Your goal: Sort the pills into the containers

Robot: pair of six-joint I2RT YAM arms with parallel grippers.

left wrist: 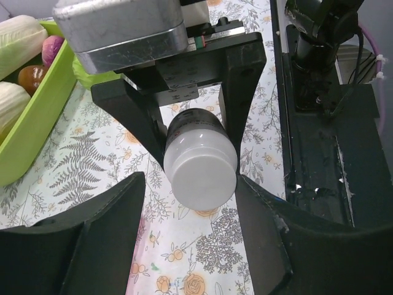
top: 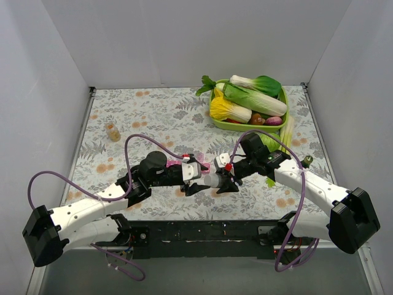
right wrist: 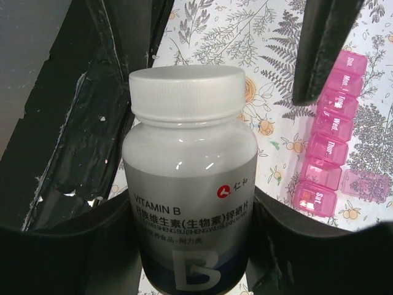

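A white-capped vitamin bottle [right wrist: 190, 203] hangs above the flowered table, with my right gripper [right wrist: 193, 227] shut on its body. It points cap-first at my left gripper [left wrist: 190, 184]. The left fingers straddle the white cap [left wrist: 199, 169]: the right-hand finger [left wrist: 258, 209] touches it, and a gap shows on the other side, so this gripper is open. Seen from above, both grippers meet over the bottle [top: 212, 180] near the table's front middle. The pink containers [right wrist: 331, 123] lie as a strip on the table beside the bottle, mostly hidden in the top view [top: 179, 161]. No pills are visible.
A green tray [top: 245, 126] of toy vegetables stands at the back right, with a green onion [top: 286, 132] beside it. A small bottle [top: 112, 131] stands at the left. The black base rail [top: 202, 232] runs along the near edge.
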